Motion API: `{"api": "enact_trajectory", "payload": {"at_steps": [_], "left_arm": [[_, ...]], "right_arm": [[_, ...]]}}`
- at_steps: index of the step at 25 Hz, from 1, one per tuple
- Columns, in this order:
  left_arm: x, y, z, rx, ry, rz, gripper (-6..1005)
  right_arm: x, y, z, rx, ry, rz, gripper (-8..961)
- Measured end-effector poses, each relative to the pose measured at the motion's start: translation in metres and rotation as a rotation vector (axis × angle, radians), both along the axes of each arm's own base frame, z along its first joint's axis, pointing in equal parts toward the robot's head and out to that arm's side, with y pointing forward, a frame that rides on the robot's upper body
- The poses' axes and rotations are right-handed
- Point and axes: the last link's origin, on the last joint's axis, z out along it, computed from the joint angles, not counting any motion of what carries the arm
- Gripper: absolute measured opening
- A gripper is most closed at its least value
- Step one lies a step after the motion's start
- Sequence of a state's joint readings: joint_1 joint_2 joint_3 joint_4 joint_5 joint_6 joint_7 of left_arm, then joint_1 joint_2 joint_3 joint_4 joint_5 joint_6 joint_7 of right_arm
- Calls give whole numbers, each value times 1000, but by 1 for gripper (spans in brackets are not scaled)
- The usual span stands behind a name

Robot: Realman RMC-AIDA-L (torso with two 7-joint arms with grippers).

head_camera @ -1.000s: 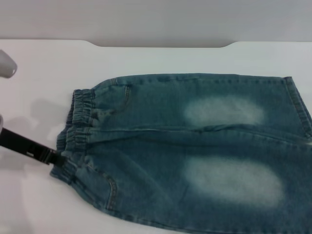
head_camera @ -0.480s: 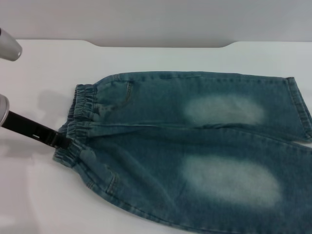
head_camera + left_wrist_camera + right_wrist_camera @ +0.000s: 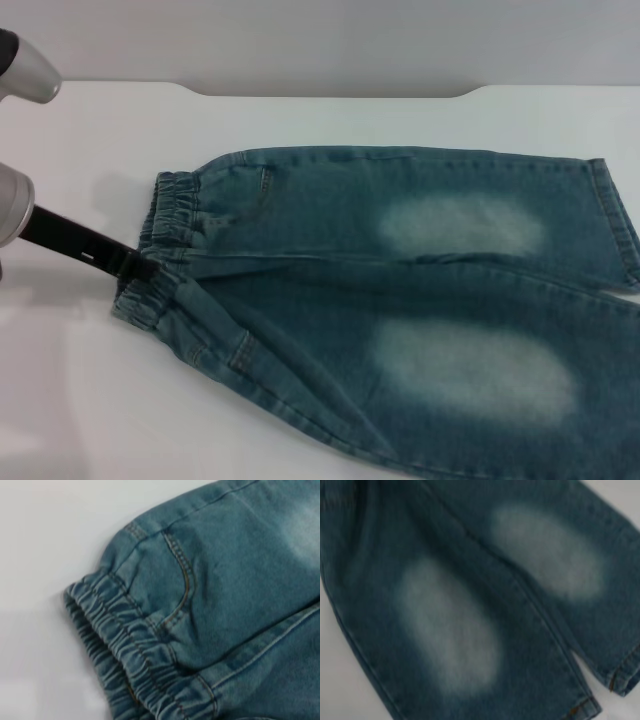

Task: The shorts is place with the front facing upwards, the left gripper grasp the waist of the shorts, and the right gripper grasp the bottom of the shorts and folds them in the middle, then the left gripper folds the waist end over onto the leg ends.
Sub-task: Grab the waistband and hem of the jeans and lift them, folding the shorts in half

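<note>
We see the shorts [image 3: 400,300] lying flat on the white table [image 3: 330,115], waistband [image 3: 150,270] to the left. The left gripper [image 3: 140,268] is clamped shut on that waistband's middle. Right gripper isn't visible, so we can't tell its jaws.

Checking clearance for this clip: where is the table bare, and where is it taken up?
Bare: the table strip beyond the shorts, and the near left corner below the waistband. Crowded: the shorts fill the middle and right, running off the near edge; the left gripper comes in at the waistband.
</note>
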State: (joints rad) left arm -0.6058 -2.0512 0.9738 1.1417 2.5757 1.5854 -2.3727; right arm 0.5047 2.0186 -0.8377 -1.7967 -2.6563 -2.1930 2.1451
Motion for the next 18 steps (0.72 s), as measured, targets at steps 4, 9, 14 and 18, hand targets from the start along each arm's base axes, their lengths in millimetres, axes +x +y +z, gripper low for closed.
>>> {"api": "enact_trajectory", "payload": {"at_steps": [4, 9, 14, 18], "left_arm": [[3, 4, -2, 2, 0, -16, 34], [4, 9, -10, -9, 1, -26, 35], [8, 15, -15, -16, 5, -44, 33], [11, 18, -14, -10, 6, -55, 33]], "right_arm": [[4, -2, -10, -58, 13, 16, 557], [11, -6, -28, -165, 30, 14, 556], [17, -9, -45, -261, 35, -3, 555], [24, -13, -59, -351, 29, -28, 555]]}}
